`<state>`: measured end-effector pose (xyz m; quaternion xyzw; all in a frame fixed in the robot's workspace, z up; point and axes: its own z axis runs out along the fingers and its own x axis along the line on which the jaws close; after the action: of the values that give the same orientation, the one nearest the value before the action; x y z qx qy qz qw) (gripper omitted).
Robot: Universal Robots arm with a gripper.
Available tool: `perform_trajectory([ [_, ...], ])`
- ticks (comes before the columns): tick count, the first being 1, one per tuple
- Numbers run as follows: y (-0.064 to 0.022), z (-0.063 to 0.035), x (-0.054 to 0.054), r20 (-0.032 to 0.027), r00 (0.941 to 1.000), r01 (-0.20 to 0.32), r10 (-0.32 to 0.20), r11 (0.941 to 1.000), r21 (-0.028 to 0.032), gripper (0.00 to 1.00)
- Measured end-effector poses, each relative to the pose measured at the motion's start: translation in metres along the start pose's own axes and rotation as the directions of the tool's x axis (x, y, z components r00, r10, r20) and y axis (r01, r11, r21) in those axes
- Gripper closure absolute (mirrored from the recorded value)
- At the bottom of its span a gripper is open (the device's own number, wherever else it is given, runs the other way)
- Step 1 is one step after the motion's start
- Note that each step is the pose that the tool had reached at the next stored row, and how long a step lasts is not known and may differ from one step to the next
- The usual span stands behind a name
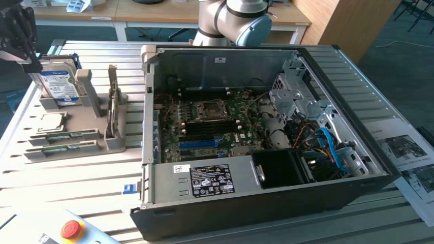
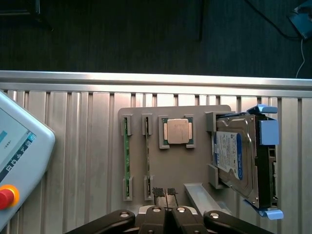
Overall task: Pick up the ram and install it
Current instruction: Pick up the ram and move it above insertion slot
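- Hovering over the grey holder (image 2: 175, 165), the claw (image 2: 165, 191) is clenched on nothing.
- Two ram sticks (image 2: 126, 156) lie beside a processor (image 2: 176, 131) and hard drive (image 2: 234, 161); an open computer case (image 1: 271, 208) stands near.

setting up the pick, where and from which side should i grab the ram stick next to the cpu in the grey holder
Grip the ram at the middle of its long upper edge, straight down from above, squeezing its flat faces. It stands on edge in the grey holder, ends tucked in brackets, the cpu close beside it, so a sideways approach looks blocked.
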<state>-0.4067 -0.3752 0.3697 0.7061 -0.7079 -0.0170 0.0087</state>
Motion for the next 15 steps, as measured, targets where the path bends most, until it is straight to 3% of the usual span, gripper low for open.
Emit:
perform_trajectory([
  [15,-0.0007,0.0161,0.0,-0.0002,1.0,0.0,0.0,1.0,0.0029,0.89],
])
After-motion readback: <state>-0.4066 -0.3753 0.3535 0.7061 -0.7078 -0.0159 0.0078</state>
